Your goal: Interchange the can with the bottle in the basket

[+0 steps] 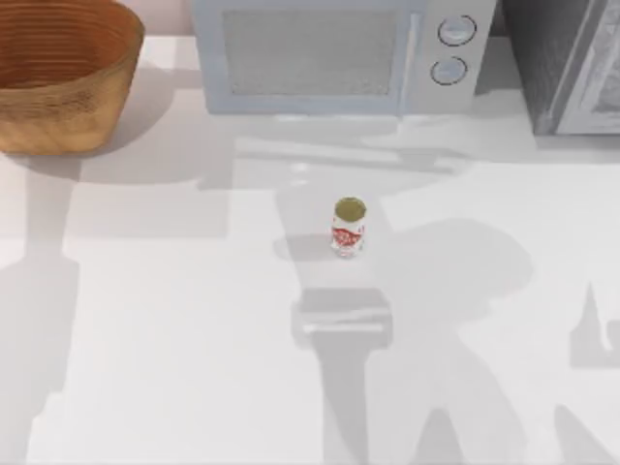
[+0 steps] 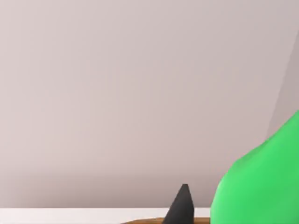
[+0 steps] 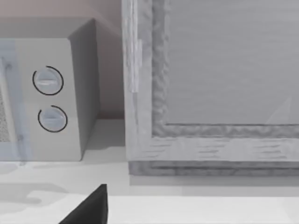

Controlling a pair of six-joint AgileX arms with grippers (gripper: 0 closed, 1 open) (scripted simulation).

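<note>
The can (image 1: 349,227), white with red markings and a gold top, stands upright in the middle of the table. The woven basket (image 1: 60,97) sits at the far left corner; what I see of its inside holds nothing. In the left wrist view the green bottle (image 2: 261,186) looms close against the wall, above a brown strip of the basket's rim (image 2: 149,220). My left gripper (image 2: 198,210) is shut on the bottle, with one dark fingertip (image 2: 183,205) showing beside it. A dark part of my right gripper (image 3: 91,209) shows above the table, facing the appliances at the back right.
A grey microwave (image 1: 329,53) with two round knobs (image 1: 455,31) stands along the back edge. A second grey appliance (image 1: 572,63) fills the far right corner. Arm shadows lie across the white table (image 1: 145,320) around the can.
</note>
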